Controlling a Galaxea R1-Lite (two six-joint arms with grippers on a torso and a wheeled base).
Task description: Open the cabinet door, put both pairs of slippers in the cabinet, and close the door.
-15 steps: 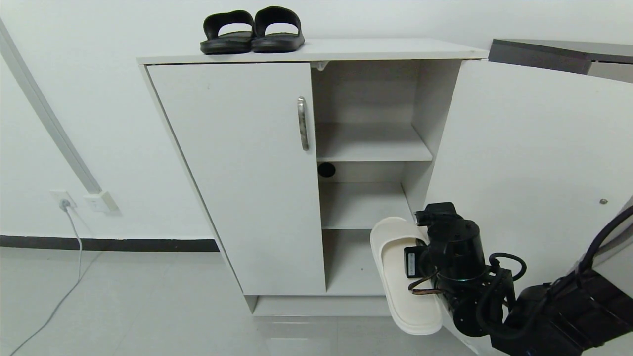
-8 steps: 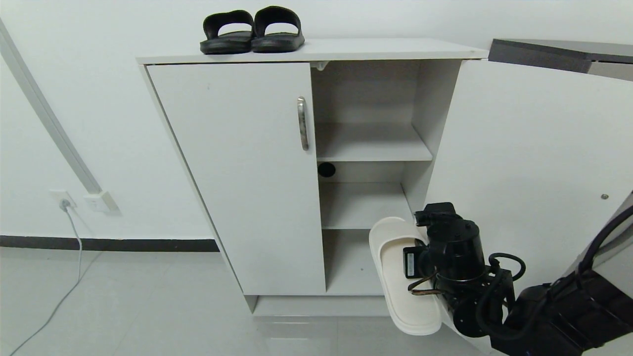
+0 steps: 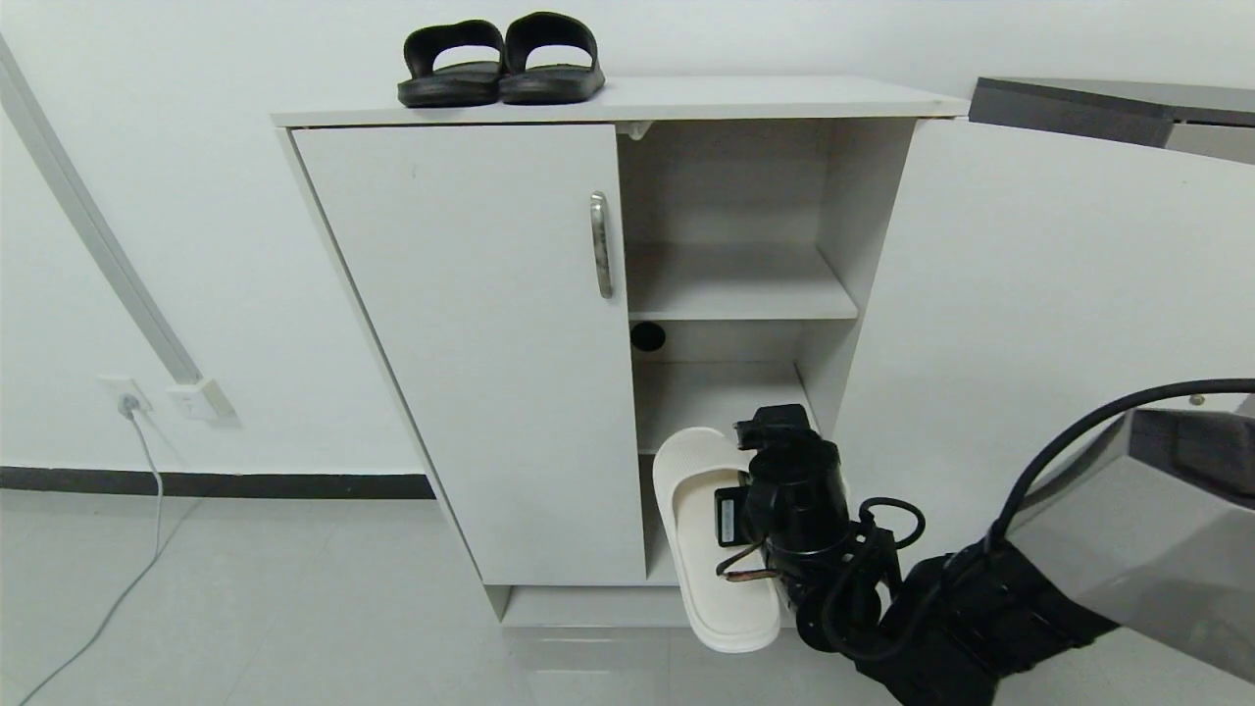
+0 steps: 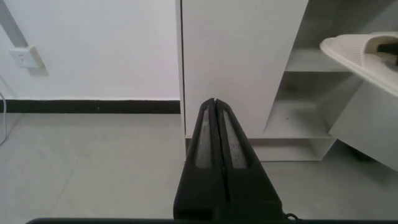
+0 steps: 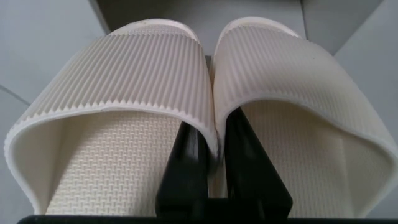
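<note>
Two slipper pairs, one in transit.
Item: white slippers (image 3: 701, 529), pinched by adjoining straps in the closed right gripper (image 5: 216, 177), low before the open cabinet (image 3: 471, 343); black slippers (image 3: 500, 61) on top; left gripper (image 4: 215, 134) closed, holding nothing. Risk (thin hold): one slipper slipping free, or a toe catching the cabinet's frame.

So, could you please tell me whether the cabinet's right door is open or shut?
Open. The right door is swung wide, exposing the shelves inside, while the left door is shut.
</note>
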